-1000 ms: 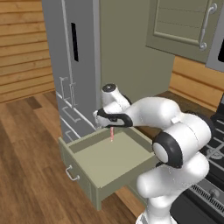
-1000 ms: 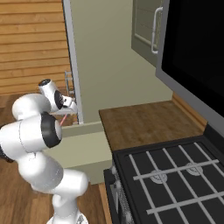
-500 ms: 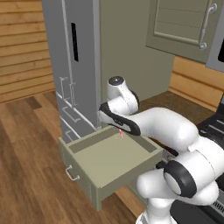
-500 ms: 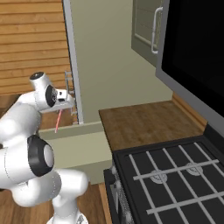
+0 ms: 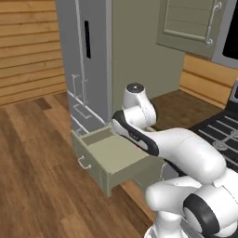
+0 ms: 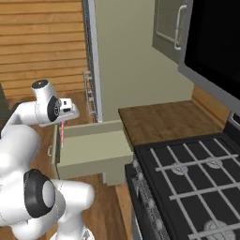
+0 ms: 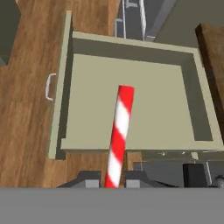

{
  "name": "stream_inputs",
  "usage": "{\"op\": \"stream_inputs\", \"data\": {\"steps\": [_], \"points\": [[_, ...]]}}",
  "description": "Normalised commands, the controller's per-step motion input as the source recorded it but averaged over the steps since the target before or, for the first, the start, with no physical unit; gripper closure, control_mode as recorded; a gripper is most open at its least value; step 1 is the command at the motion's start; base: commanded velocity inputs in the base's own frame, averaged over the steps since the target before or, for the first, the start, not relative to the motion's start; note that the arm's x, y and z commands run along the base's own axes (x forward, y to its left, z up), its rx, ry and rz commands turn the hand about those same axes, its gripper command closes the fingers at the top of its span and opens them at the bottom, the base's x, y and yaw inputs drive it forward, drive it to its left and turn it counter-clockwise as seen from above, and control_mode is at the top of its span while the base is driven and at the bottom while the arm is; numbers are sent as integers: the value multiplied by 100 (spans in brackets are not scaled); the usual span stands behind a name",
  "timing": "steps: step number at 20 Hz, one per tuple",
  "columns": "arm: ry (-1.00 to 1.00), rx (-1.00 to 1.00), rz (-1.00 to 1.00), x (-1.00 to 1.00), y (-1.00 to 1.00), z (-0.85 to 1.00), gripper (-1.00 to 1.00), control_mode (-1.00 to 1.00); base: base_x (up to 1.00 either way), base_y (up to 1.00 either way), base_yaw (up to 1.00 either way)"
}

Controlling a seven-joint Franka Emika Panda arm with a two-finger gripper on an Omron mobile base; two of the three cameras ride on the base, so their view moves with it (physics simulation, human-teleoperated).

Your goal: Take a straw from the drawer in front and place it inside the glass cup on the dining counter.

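My gripper (image 7: 113, 180) is shut on the upper end of the red-and-white striped straw (image 7: 119, 135), which points away from the hand over the open sage-green drawer (image 7: 153, 100). The drawer's inside looks bare, and its silver handle (image 7: 49, 86) sits on the front panel. From the right base view the straw (image 6: 61, 135) hangs pinkish below the gripper (image 6: 63, 121), above the drawer's (image 6: 91, 150) left rim. The left base view has the arm reaching over the pulled-out drawer (image 5: 114, 153). The glass cup and the dining counter are out of view.
A grey steel fridge (image 5: 86, 69) with bar-handled drawers stands just behind the drawer. A brown wood countertop (image 6: 159, 117) and a black stove (image 6: 187, 183) lie to the right. Upper cabinets (image 5: 190, 23) hang above. Plank floor (image 5: 37, 162) spreads to the left.
The straw has risen out of the drawer in the shut gripper as the arm lifted and swung. Both base views have shifted, so the base has moved.
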Motion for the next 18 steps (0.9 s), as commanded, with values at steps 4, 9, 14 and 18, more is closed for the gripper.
{"op": "stream_inputs", "data": {"steps": [4, 9, 14, 18], "points": [[0, 0, 0, 0, 0, 0, 100, 100, -72, 100, 7], [0, 0, 0, 0, 0, 0, 100, 100, -7, 100, 2], [0, 0, 0, 0, 0, 0, 100, 100, 64, 99, 0], [0, 0, 0, 0, 0, 0, 100, 100, 100, 63, 0]]}}
